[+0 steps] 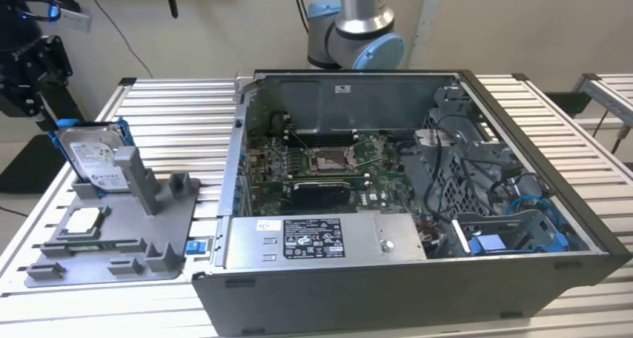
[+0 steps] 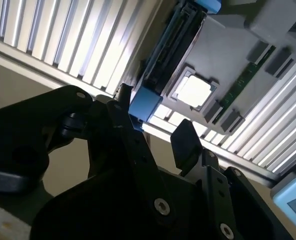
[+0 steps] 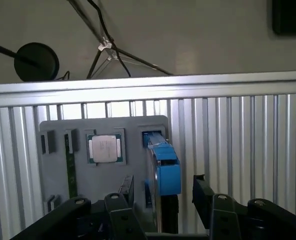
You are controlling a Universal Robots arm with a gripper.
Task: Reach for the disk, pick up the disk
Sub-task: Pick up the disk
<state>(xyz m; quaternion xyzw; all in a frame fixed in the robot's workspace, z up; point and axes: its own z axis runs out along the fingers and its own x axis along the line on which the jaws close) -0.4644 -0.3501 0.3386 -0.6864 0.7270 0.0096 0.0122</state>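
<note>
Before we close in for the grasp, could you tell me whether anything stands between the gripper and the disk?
Nothing visible does. In the first wrist view the open gripper faces the upright disk edge-on, its blue-railed edge in line between the spread fingers with nothing across it.

Shows soft, even room light from above in the exterior view: pale wall and ribbed table (image 1: 178, 101) bright, interior of the computer case (image 1: 396, 301) dim, deepest shade under its far wall. Casts only faint shadows around the grey tray (image 1: 89, 275). In the second wrist view, glares hard off the table slats, blown to white streaks, the chip (image 2: 194, 92) washed out too, the gripper (image 2: 155, 117) near black and underexposed against them. In the first wrist view, same sheen on the slats, gripper a dark silhouette, blue rail of the disk (image 3: 165, 175) well lit and saturated.
</note>
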